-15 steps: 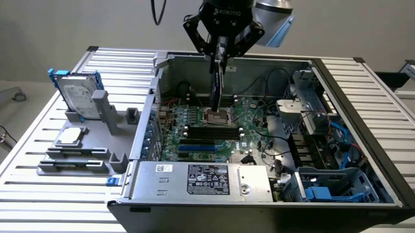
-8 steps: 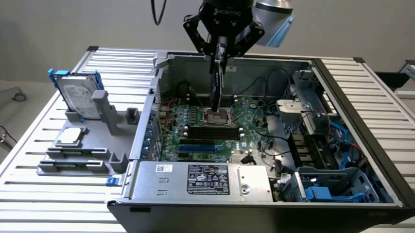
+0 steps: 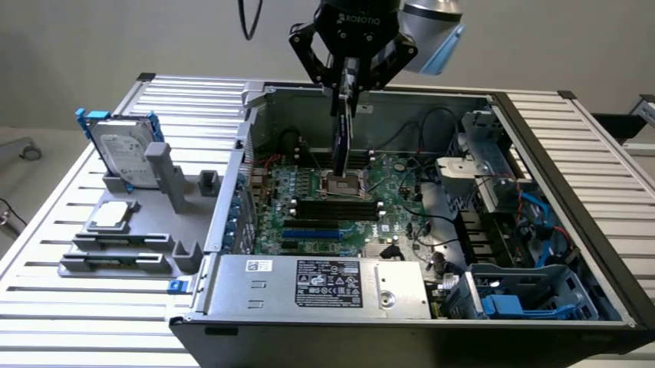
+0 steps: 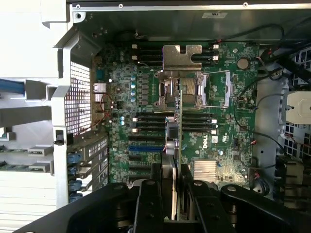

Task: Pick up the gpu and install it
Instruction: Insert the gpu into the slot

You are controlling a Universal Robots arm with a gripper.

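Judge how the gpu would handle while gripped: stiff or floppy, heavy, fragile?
Probably stiff: the gpu hangs straight and vertical from the tool, with no sag. Likely light: a pinch on its top edge alone holds it. Perhaps fragile: a thin board that could twist if knocked on the case.

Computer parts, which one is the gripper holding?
The gpu, the thin dark card hanging edge-on in the gripper above the motherboard; the hard drive and CPU chip sit on the grey stand.
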